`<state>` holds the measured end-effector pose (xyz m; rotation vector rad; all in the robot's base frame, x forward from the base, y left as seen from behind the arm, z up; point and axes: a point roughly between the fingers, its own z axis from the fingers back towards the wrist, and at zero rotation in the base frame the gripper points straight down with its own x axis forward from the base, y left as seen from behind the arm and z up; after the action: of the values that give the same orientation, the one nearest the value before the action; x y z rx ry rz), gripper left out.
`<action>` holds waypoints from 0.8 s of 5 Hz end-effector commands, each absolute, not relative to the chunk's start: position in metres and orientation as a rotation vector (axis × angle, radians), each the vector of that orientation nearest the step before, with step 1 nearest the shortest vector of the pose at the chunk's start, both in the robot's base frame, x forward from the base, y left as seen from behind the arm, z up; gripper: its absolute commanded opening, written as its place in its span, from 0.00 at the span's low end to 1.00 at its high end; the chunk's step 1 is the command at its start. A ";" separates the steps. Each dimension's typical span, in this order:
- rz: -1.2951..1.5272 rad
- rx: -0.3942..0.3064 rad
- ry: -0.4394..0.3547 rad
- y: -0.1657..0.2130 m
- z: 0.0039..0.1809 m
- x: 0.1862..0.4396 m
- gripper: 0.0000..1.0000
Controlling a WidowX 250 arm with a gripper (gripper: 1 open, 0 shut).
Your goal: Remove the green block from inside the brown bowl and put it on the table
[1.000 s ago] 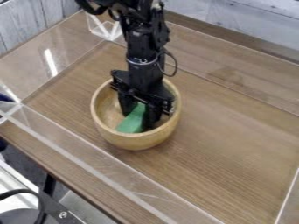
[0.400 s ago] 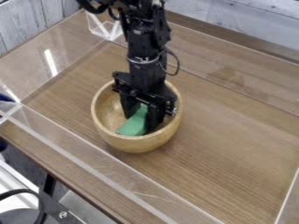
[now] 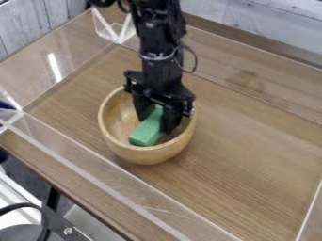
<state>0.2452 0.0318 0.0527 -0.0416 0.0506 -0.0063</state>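
Extraction step. The gripper (image 3: 158, 115) points straight down into the brown bowl (image 3: 117, 132), fingers closed on the upper end of the green block (image 3: 149, 131). The block's lower end remains inside the bowl, long axis tilted, running from upper right to lower left. Next: lift clear of the rim, then carry to the table (image 3: 246, 141).

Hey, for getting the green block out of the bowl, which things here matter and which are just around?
Part of the job: green block, brown bowl, table, gripper.
Just around: clear acrylic walls.
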 end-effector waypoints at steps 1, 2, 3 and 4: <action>-0.031 -0.042 -0.047 0.021 0.080 0.262 0.00; -0.050 -0.055 -0.066 0.010 0.091 0.265 0.00; -0.083 -0.064 -0.081 -0.009 0.098 0.272 0.00; -0.127 -0.072 -0.081 -0.039 0.096 0.278 0.00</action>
<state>0.2663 -0.0401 0.0810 -0.0697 -0.0186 -0.1398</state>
